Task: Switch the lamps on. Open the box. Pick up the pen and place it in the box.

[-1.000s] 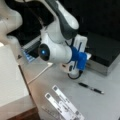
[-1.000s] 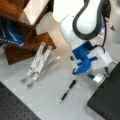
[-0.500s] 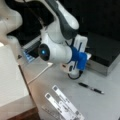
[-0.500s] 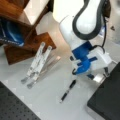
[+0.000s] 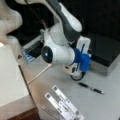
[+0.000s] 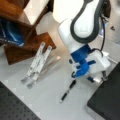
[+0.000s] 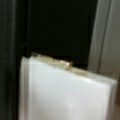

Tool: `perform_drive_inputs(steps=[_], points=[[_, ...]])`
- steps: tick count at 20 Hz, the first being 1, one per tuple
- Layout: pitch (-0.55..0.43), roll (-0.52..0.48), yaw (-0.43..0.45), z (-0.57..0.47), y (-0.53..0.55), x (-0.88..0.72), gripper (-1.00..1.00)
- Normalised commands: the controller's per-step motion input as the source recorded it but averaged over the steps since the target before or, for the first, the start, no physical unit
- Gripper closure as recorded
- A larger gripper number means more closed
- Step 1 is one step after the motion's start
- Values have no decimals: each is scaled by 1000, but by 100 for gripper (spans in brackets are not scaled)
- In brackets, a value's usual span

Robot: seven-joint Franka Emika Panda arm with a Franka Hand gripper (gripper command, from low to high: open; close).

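One claw (image 5: 75, 72), spread unclear, hovers between pen (image 5: 91, 88) and shut box (image 5: 105, 53)

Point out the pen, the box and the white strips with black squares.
pen (image 5: 90, 88), front view, on its middle.
box (image 5: 106, 51), front view, on its black lid.
white strips (image 6: 38, 60), front view, on one strip's middle.

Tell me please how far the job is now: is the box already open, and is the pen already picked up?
Done: nothing shows as finished. The box lies closed, its black lid flat. The pen lies on the table, untouched; in a front view it lies just below the arm. In hand: the gripper hangs low near the box's front edge, carrying nothing visible. Left: opening the box, picking up and placing the pen. No lamps show.
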Motion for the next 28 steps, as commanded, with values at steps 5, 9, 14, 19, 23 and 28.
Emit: perform_drive_inputs(steps=[5, 9, 14, 19, 23, 28], points=[[37, 3, -188, 50, 110, 47, 100], [47, -2, -183, 73, 108, 31, 100], [48, -41, -182, 23, 18, 28, 100], [74, -69, -115, 105, -3, -34, 100], [130, -132, -56, 209, -5, -66, 100], [154, -172, 35, 319, -14, -109, 100]])
